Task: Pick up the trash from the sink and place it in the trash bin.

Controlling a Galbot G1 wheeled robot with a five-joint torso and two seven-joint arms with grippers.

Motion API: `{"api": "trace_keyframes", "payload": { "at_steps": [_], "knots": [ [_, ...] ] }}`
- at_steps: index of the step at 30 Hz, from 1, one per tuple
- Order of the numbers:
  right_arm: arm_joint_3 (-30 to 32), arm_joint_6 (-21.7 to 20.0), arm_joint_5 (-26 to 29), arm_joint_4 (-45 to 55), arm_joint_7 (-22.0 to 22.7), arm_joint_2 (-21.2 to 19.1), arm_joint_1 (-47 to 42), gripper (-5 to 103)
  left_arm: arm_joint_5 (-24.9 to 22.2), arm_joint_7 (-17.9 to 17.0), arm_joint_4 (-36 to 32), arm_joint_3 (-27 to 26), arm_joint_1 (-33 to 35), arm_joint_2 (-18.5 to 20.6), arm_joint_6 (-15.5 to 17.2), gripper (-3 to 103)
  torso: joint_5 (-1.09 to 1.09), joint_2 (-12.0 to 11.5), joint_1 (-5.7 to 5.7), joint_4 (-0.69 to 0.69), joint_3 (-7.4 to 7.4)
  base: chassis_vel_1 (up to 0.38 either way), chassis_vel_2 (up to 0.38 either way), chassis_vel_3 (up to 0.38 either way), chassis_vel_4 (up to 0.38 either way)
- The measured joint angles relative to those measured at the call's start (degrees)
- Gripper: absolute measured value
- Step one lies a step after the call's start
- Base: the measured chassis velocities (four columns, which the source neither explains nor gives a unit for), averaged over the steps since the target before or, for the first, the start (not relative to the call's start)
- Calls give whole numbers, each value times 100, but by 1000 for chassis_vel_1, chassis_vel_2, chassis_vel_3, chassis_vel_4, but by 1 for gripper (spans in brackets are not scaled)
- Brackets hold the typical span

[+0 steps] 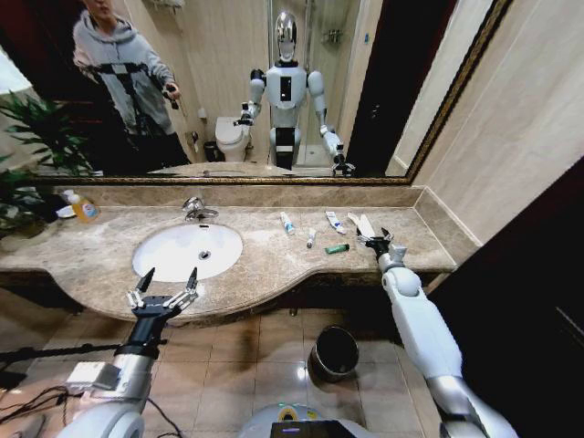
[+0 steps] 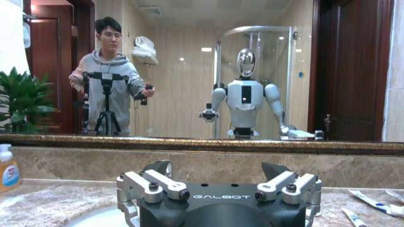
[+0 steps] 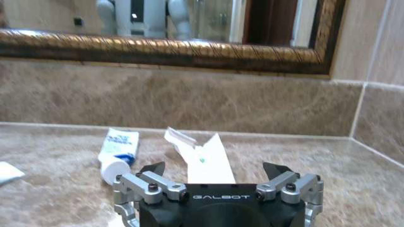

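The right gripper (image 1: 380, 239) hovers wide open and low over a flat white packet (image 3: 205, 161) on the marble counter (image 1: 265, 260), right of the sink (image 1: 188, 250). 1 white tube (image 3: 118, 151) lies just beside it. The packet lies flat, so the fingers may skid over it or nudge the tube. The left gripper (image 1: 164, 290) waits open at the counter's front edge; the trash bin (image 1: 334, 351) stands on the floor below.

right gripper (image 3: 215, 171) fingers apart | over flat white packet (image 3: 205, 161) | white tube (image 3: 118, 153) beside
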Motion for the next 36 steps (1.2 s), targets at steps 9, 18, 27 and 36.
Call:
{"api": "trace_keyframes", "payload": {
  "at_steps": [9,18,27,36],
  "knots": [
    [19,-88,0,-81,3,0,-10,70,0,0,0,0,0,0,0,100,0,0,0,0,0,0,0,0,0],
    [49,-107,7,-41,-5,1,-85,44,0,0,0,0,0,0,0,100,0,0,0,0,0,0,0,0,0],
    [85,-117,44,25,-6,-15,-175,6,0,0,0,0,0,0,0,100,0,0,0,0,0,0,0,0,0],
    [204,-118,204,204,-5,-112,-394,0,0,0,0,0,0,0,0,100,0,0,0,0,0,0,0,0,0]
  ]
}}
